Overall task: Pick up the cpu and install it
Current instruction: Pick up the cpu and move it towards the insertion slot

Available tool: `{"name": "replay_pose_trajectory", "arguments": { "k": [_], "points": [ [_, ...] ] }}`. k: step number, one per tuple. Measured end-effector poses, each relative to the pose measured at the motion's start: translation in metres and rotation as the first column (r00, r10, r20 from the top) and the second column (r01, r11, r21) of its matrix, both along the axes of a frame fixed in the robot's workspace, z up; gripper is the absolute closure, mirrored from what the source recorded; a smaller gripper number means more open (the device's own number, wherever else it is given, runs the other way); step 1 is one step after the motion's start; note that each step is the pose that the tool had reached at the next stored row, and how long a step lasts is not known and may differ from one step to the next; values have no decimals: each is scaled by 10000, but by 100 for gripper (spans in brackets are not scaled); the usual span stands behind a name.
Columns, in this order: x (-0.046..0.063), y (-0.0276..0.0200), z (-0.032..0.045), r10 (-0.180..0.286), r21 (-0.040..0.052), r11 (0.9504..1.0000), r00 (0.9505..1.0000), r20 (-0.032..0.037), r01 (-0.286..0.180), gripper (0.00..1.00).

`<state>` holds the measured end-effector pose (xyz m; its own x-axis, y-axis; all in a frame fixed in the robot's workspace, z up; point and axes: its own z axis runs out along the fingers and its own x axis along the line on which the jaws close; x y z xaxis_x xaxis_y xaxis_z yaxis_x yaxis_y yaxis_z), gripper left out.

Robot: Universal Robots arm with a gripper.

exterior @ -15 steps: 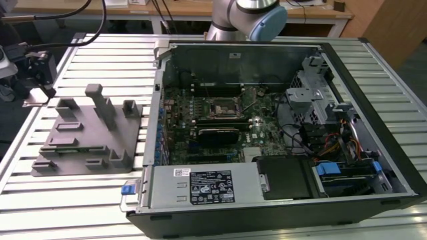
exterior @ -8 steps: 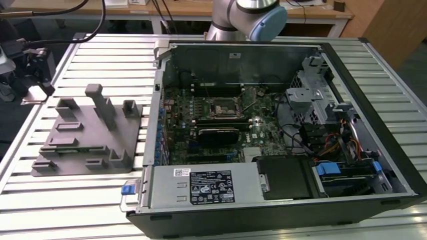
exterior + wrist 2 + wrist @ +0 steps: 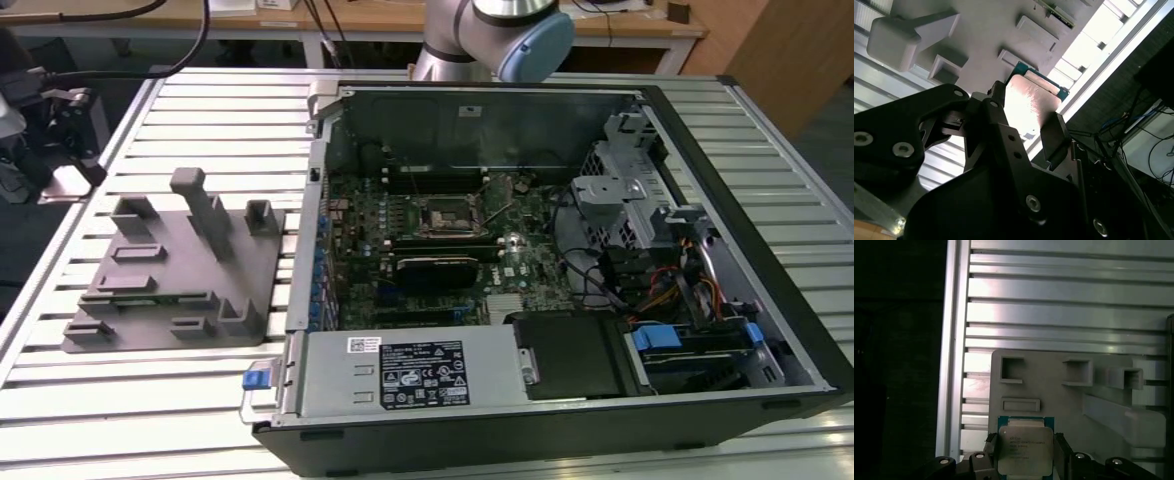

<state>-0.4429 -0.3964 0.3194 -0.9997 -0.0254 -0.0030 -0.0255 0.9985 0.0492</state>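
Note:
The cpu (image 3: pixel 1024 452), a small square chip with a pale metal top and a green edge, sits between the two black fingers of my gripper (image 3: pixel 1025 447), which is shut on it. It hangs well above the grey plastic tray (image 3: pixel 1054 385), over the tray's corner near the table's edge. In the second wrist view the cpu (image 3: pixel 1030 100) catches the light between the fingers (image 3: pixel 1054 135) of the gripper (image 3: pixel 1026 117). The exterior view has the open computer case (image 3: pixel 747 130) with the empty square socket (image 3: pixel 443 213) on its green motherboard.
The grey tray (image 3: pixel 174 270) with upright posts lies on the slatted metal table (image 3: pixel 160 400), at the exterior view's left of the case. Inside the case are a black finned block (image 3: pixel 441 268), cables and drive bays (image 3: pixel 654 290). The arm's upper joint (image 3: pixel 514 35) stands behind the case.

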Motion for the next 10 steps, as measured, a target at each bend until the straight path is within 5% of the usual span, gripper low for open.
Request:
{"name": "replay_pose_trajectory", "arguments": {
  "k": [10],
  "points": [
    [0,20,78,0,-1,10000,10000,0,0,47]
  ]
}}
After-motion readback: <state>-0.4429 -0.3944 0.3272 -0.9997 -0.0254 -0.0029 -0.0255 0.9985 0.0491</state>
